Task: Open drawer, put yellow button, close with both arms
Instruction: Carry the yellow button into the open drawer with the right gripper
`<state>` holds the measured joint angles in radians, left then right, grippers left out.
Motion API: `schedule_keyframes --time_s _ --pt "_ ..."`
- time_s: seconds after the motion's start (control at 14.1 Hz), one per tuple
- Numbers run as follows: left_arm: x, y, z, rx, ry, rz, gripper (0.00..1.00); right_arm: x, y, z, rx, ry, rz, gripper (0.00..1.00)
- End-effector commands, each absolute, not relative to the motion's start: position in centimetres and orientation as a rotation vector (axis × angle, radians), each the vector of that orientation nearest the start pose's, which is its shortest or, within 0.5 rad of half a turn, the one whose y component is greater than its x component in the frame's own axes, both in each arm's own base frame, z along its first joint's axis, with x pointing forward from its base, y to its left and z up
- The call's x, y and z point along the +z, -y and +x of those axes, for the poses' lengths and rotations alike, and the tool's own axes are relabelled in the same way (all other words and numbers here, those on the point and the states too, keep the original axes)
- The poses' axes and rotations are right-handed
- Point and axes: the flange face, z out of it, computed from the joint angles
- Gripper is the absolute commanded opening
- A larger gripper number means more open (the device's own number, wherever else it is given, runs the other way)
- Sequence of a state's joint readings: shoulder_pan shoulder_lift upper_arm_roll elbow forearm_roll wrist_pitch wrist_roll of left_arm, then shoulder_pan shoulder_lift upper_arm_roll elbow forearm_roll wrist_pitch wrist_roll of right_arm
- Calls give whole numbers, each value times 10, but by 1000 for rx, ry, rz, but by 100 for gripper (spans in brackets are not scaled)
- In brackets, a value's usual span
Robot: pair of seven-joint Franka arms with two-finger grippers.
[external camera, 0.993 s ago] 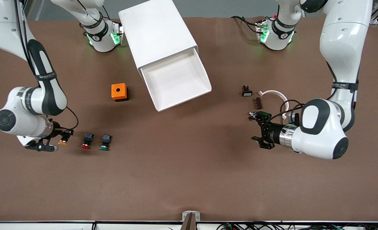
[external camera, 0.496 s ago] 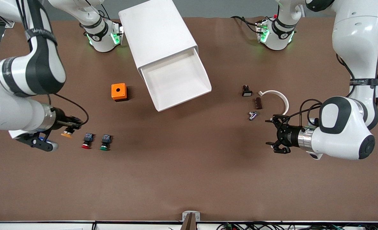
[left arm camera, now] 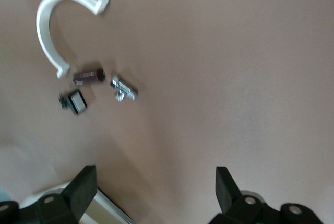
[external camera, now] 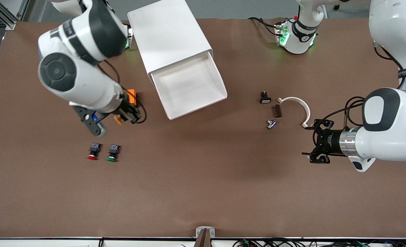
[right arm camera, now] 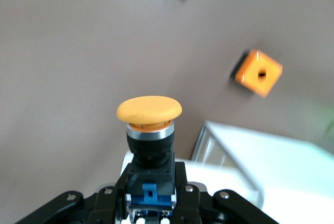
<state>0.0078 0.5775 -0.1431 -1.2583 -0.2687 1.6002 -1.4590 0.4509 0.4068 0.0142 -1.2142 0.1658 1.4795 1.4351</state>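
Transfer step: my right gripper, left of frame centre, has its fingers clamped on the button. The drawer stands open, upper centre. Next, carry over it and release. My left gripper waits, fingers apart

My right gripper holds the yellow button over the table beside the open drawer; my left gripper waits near the white curved clip.

Matt brown table covering; smooth white plastic cabinet; yellow button with satin plastic cap, shiny metal collar; glossy white arm shells.
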Motion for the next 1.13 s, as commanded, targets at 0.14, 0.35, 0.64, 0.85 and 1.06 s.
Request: schedule_keyframes --time_s 0.14,0.35,0.64,0.85,1.06 --pt "402 92 676 590 1843 -2457 100 548 -409 524 325 -1571 -2686 0" --pt "392 93 668 597 1762 -2480 100 530 -459 493 297 -1667 -2605 0" --pt "396 109 655 624 1431 -2738 100 491 -480 479 285 -1649 -2609 0" --pt "383 135 648 629 1359 -2782 100 466 -474 480 290 -1661 -2636 0" --pt "373 168 641 604 1291 -2842 100 448 -470 481 285 -1645 -2646 0"
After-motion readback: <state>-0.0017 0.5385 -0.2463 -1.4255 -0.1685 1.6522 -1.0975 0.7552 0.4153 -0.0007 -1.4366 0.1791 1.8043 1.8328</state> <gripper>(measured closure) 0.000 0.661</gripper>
